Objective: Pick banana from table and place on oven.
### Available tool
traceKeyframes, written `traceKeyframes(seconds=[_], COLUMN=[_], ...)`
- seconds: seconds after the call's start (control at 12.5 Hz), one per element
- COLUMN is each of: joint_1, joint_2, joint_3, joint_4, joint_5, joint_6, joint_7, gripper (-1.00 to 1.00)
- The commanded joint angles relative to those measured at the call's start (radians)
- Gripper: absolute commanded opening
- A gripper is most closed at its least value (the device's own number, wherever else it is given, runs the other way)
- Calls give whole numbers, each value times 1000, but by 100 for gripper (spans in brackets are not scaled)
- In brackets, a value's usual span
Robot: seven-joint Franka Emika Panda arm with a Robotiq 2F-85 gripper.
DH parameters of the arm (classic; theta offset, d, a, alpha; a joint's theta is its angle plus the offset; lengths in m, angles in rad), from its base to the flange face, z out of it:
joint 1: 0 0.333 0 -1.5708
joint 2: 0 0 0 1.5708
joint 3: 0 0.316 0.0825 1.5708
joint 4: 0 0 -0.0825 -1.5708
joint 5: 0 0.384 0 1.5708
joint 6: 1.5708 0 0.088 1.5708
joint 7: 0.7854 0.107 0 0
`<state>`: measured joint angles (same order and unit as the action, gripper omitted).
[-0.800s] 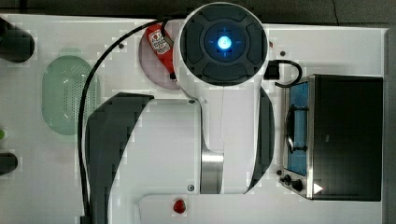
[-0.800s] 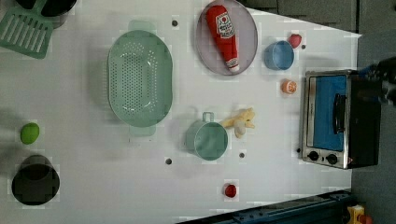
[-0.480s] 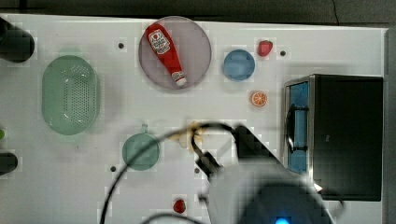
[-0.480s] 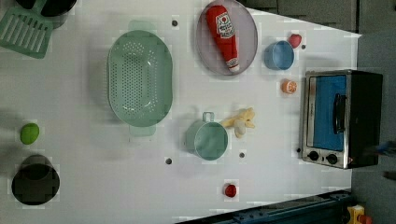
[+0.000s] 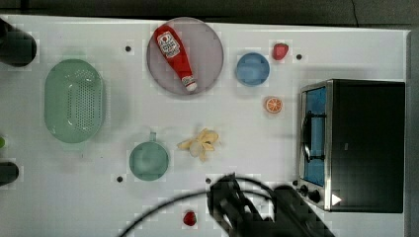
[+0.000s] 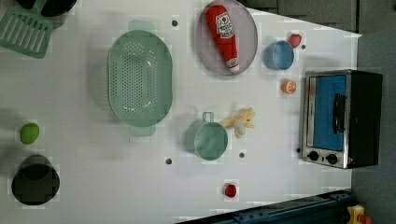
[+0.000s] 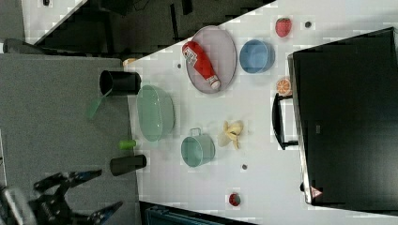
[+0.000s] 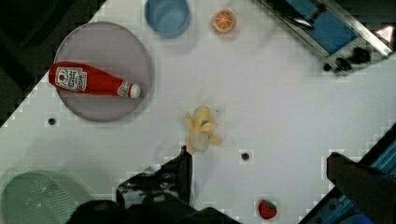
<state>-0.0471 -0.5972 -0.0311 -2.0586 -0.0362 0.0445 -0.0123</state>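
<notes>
Gripper — fingers spread wide, holding nothing; raised above the table, apart from all items.
Banana — on the table just beyond one fingertip in the wrist view, untouched; beside the green cup in the top view, with bare white surface toward the oven.
Oven — at the top view's right edge of the table, black top bare; orange slice near its door.
Plate with ketchup bottle, blue bowl — well apart from the banana.
</notes>
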Motion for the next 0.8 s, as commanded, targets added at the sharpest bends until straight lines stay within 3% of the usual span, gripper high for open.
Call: traceKeyframes(seconds=[0.08,0.8], joint_1=[23,25], joint_2=[171,519], joint_3=[28,51], joint_4=[-126,-290], joint_5=[10,10], joint_6=[79,567], joint_7=[23,23], gripper=[100,100])
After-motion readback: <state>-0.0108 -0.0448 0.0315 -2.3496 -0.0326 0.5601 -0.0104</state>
